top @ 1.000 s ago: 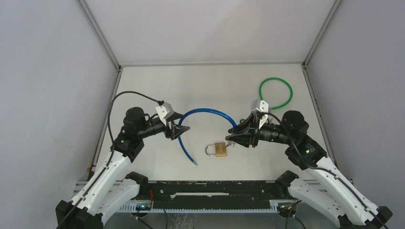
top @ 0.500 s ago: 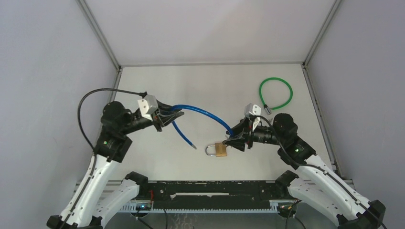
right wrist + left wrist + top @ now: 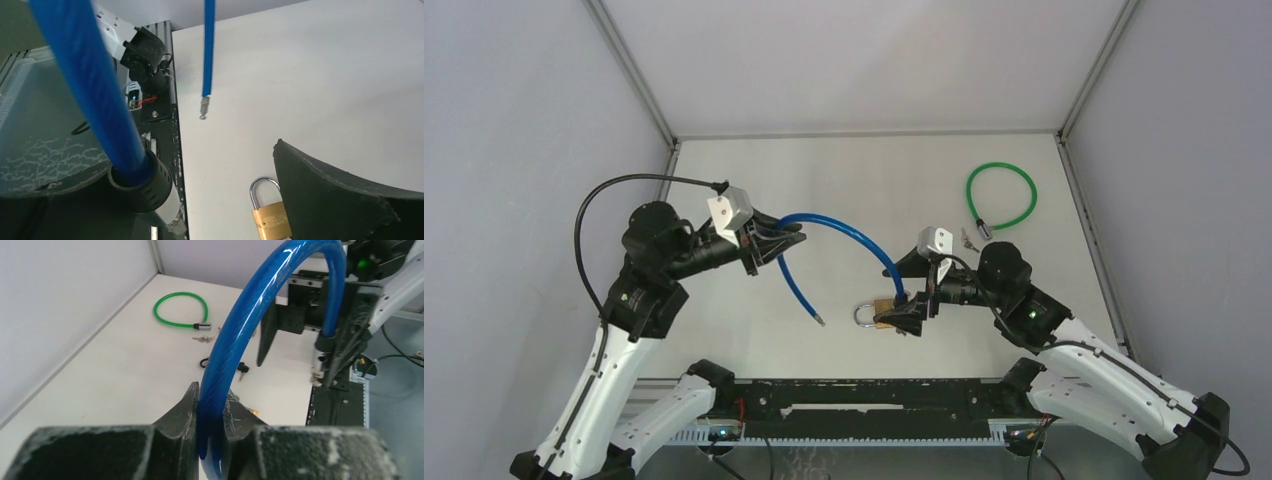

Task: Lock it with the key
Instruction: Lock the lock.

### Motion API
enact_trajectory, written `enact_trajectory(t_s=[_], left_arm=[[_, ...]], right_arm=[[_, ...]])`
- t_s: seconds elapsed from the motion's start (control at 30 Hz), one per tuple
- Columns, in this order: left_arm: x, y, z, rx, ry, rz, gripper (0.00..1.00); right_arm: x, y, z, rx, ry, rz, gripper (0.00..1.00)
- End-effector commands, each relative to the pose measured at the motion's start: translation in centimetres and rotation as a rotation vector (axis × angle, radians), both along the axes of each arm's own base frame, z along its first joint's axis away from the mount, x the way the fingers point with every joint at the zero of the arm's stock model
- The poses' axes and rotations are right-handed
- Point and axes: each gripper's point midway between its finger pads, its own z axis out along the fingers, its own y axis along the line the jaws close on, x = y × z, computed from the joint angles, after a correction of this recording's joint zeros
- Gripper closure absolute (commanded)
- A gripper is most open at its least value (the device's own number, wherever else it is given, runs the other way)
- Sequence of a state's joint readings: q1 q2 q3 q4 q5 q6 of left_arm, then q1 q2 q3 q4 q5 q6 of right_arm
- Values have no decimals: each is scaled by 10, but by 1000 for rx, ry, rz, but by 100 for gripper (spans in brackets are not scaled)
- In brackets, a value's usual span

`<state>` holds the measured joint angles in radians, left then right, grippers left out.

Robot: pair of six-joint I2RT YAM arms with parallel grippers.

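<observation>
left fingers (image 3: 182, 412) pinched, right fingers (image 3: 345, 200) spread

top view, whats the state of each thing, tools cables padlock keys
left tool, shut on the blue cable
right tool, open, over the padlock, holding nothing
blue cable, lifted in an arch, capped end by the right tool, pin end dangling
padlock, flat on the table, shackle looks closed
green cable lock, closed loop flat on the table
keys, loose on the table by the green cable lock
</observation>
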<state>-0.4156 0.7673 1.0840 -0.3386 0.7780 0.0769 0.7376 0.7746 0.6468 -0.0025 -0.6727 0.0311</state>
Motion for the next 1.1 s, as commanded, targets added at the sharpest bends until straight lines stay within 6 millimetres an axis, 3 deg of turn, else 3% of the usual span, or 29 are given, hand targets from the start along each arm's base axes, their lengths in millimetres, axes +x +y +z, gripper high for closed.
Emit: enact_trajectory(t_s=[0.0,0.17,0.3,0.6,0.7,0.87,0.93,1.03,1.07], left_arm=[[5,12,38,5,-122,92,100],[6,13,38,18,-130,104,100],[8,14,32,33,-118,110,100],[8,13,32,41,-120,109,100],[7,13,32,40,-119,107,100],[7,13,32,41,-124,106,100],[7,13,31,42,-123,106,100],[4,12,31,37,-113,96,100],[3,12,29,32,-100,92,100]], right_arm=[[1,-4,27,28,-123,-33,1],[-3,-14,24,9,-86,-75,11],[-2,-20,41,59,-99,-127,16],[-7,-13,56,28,-63,-75,20],[-9,-11,52,3,-40,-53,33],[-7,-14,42,-33,10,-61,38],[-5,-15,42,-31,23,-75,50],[0,-15,44,-19,44,-102,96],[1,-14,45,-12,51,-110,100]])
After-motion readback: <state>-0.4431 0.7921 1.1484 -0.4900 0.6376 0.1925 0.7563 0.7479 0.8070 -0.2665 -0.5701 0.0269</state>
